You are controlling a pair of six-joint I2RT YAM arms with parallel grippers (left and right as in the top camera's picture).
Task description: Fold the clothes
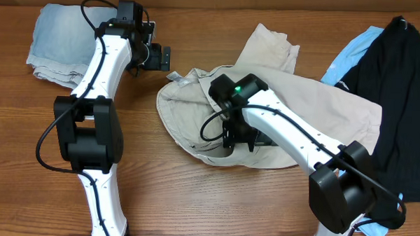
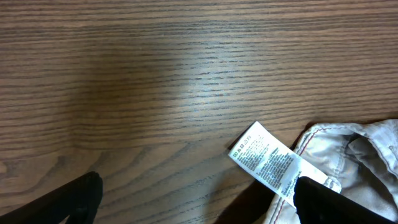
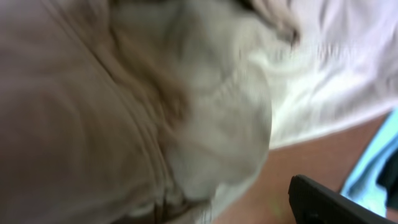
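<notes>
One beige garment (image 1: 323, 101) lies on the table (image 1: 193, 201), along with one faded denim piece (image 1: 55, 35), one black top (image 1: 399, 103) and one sky-blue top (image 1: 349, 56). Two grippers hang over them. The right gripper (image 1: 239, 136) is directly above the garment's rumpled middle, its jaws spread wide, with no cloth visibly pinched between them. The left gripper (image 1: 158, 58) hovers over bare wood just off the garment's left edge, equally wide and holding nothing; the denim lies on its other side. The overhead view takes in the whole spread. Only the left wrist view shows the print on the single white label (image 2: 267, 163), beside one finger (image 2: 329, 202), and the stitched hem. The right wrist view is blurred: beige folds fill it, with one dark finger at the lower corner.
</notes>
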